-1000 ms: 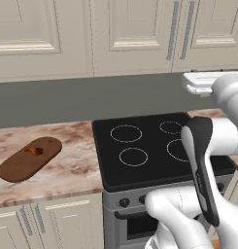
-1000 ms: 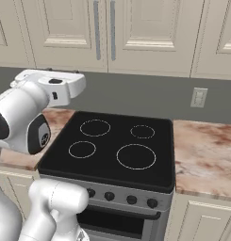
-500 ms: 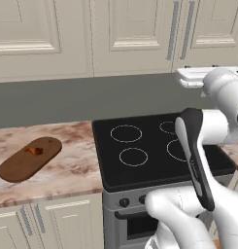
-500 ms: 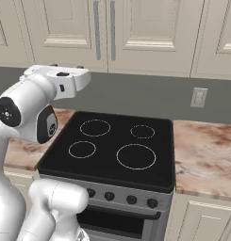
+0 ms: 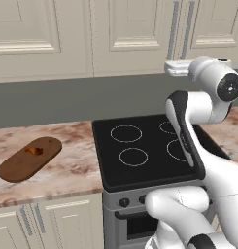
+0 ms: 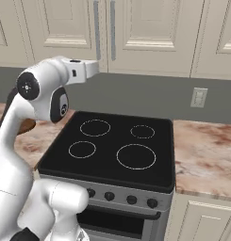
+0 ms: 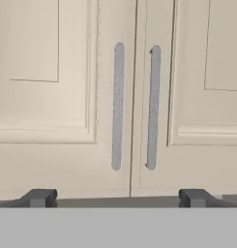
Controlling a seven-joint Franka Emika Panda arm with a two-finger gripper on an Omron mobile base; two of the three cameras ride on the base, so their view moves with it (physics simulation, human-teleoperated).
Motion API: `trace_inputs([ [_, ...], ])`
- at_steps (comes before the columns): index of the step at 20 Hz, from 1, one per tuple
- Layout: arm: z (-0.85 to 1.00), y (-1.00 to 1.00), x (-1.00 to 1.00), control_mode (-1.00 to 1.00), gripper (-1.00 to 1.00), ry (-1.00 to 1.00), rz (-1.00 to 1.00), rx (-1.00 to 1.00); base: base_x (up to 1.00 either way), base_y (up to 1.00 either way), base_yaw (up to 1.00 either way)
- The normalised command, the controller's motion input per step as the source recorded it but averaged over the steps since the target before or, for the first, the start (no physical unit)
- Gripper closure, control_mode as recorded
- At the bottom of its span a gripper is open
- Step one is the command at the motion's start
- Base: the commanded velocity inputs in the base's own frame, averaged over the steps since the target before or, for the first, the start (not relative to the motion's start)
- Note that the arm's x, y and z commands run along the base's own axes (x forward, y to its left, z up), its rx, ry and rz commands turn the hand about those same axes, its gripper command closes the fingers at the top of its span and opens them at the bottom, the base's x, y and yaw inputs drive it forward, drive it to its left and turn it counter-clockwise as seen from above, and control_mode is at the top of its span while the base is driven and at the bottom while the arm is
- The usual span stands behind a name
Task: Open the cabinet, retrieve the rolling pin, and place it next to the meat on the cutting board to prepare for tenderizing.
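Since earlier frames: arm raised, hand lifted from above stove (image 5: 144, 151) up to lower edge of cabinet (image 7: 66, 97); base unmoved.
Hand view: fingers (image 7: 118, 197) spread wide, tips at 7 and 5 o'clock, nothing between; aimed at twin grey bar handles (image 7: 118, 106) flanking door seam, doors shut.
Cutting board (image 5: 29, 158) on marble desk (image 5: 67, 170), 9 o'clock of stove; meat (image 5: 34, 151) on its far half.
Rolling pin not visible.
No readable writing or brand.
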Motion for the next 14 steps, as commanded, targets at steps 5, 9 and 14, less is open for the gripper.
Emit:
trace_inputs([
  [5,0.01,0.0,0.63,-1.0,-1.0,0.07,0.02,0.0,0.0,0.0,0.0],
  [9,0.07,0.0,0.49,-1.0,-1.0,0.0,0.01,0.0,0.0,0.0,0.0],
  [14,0.08,0.0,0.52,-1.0,-1.0,0.0,0.0,0.0,0.0,0.0,0.0],
])
